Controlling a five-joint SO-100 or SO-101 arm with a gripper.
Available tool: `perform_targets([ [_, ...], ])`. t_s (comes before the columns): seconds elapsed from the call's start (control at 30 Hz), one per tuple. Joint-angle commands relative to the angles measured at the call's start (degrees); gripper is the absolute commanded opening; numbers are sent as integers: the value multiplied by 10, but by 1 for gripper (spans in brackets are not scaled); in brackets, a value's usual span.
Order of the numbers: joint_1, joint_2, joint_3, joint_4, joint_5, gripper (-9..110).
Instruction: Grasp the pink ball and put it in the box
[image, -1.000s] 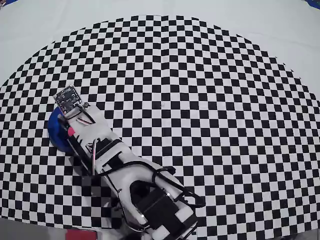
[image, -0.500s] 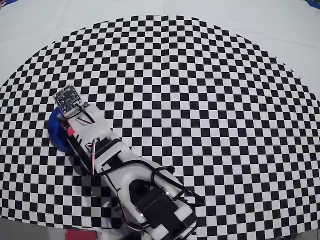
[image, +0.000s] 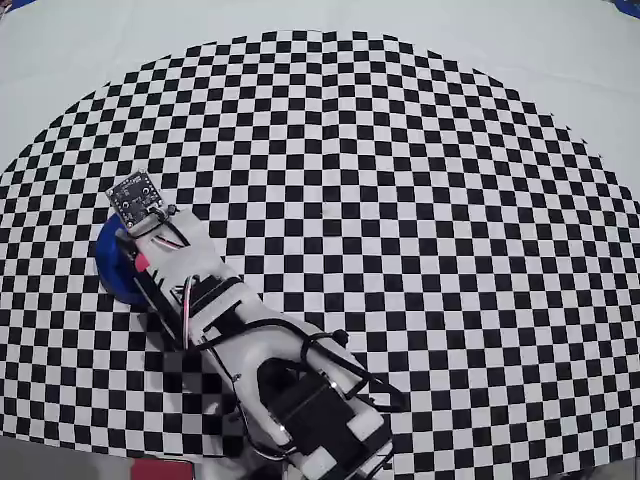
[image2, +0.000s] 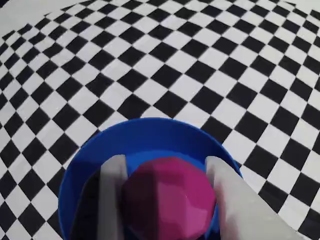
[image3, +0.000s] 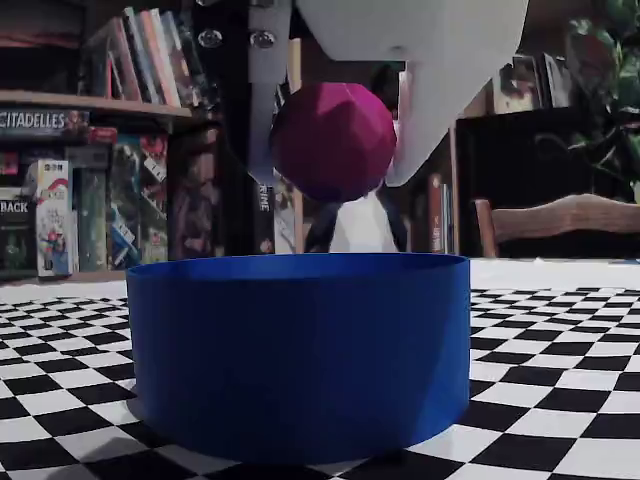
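While the gripper (image3: 335, 150) clasped the pink ball (image3: 334, 140), we observed the ball directly above the box (image3: 298, 350), clear of its rim.

A black-and-white checkered mat (image: 400, 200) with a rounded far edge lies on a pale tabletop (image: 560, 50). In the fixed view, a shelf of books (image3: 140, 60) and boxed games (image3: 50, 215) stands behind at left, a wooden chair back (image3: 560, 215) at right, and leafy plant foliage (image3: 605, 60) in the upper right corner.
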Motion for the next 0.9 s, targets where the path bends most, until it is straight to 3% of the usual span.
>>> perform_targets([
  [0.0,-1,1,-21,-21,-3,36],
  [0.5,1,28,-23,-51,18,39],
  [0.77,29,116,-22,-78,204,38],
  [0.87,63,161,-18,-77,336,26],
])
